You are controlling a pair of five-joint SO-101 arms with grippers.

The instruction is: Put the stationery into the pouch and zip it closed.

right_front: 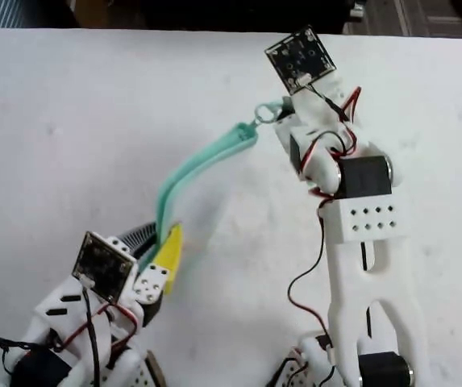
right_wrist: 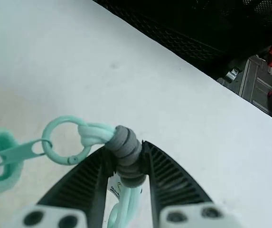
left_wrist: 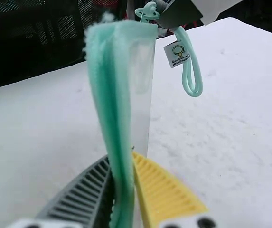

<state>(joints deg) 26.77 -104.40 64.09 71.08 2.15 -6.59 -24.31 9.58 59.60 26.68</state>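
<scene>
A white table fills the scene, with dark mesh beyond its far edge. The left gripper has its grey and yellow jaws pressed together on one end of the mint-green pouch, so that the fabric is pinched flat between them. From those jaws the pouch stretches as a narrow, raised band across the table towards the right gripper. Just ahead of the right gripper's jaws, at the pouch's far end, a zipper pull hooks into a mint ring. A mint cord is knotted to the ring. The right gripper's two black jaws are clamped on a grey binding wrapped round that cord, and the rest of the cord hangs down between them. Seen from the left wrist, the cord makes a loop that dangles below the right gripper, beside a small white tag. The pouch's long edge appears closed, though the teeth are too blurred to tell for certain.
</scene>
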